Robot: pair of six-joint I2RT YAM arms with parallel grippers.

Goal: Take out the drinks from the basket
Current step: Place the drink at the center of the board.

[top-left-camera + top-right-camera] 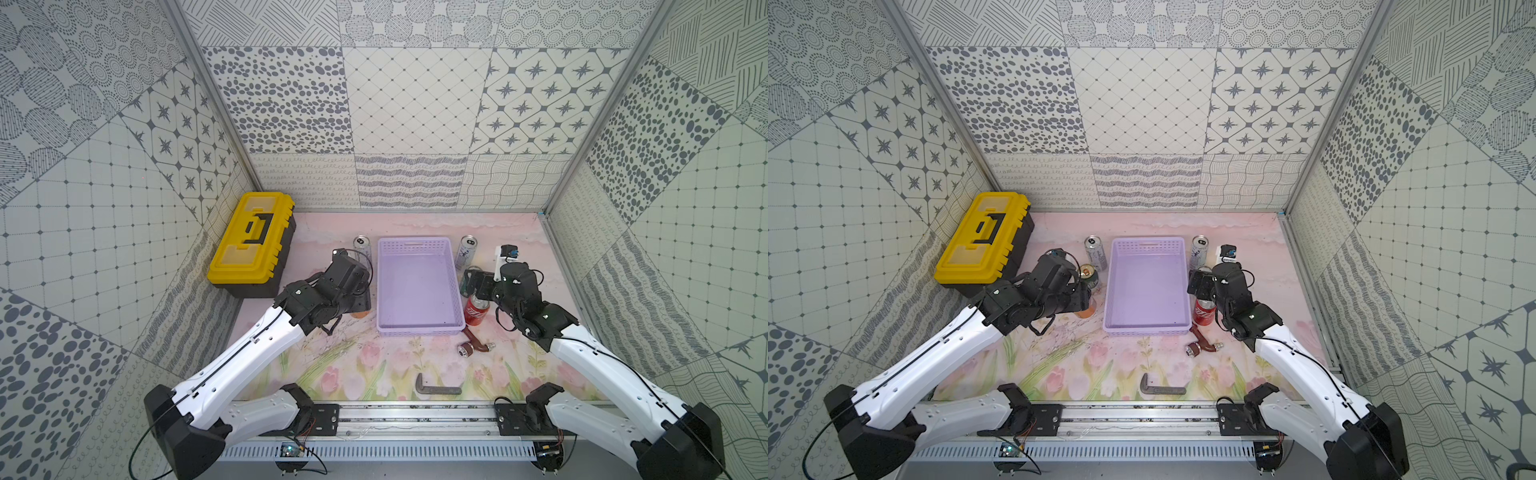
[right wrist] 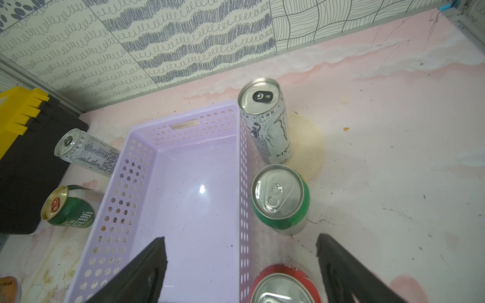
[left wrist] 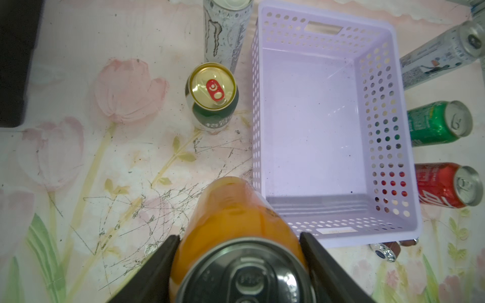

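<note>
The lavender basket point(image 1: 419, 330) sits mid-table and holds nothing. My left gripper point(image 3: 239, 236) is shut on the orange can point(image 3: 236, 210), held tilted in the air just left of the basket's near corner point(image 1: 360, 312). Beyond it stand the dark green gold-topped can point(image 3: 211, 97) and a tall silver-white can point(image 1: 362, 247). My right gripper point(image 2: 241, 238) is open above the basket's right wall, and the red can point(image 2: 284, 283) stands below it between the fingers, untouched. The bright green can point(image 2: 279, 199) and the other silver-white can point(image 2: 267, 123) stand further back along that wall.
A yellow-and-black toolbox point(image 1: 251, 245) lies at the back left against the wall. A brown pipe fitting point(image 1: 473, 347) lies just in front of the basket's right corner. A grey L-shaped bracket point(image 1: 436, 388) lies near the front rail.
</note>
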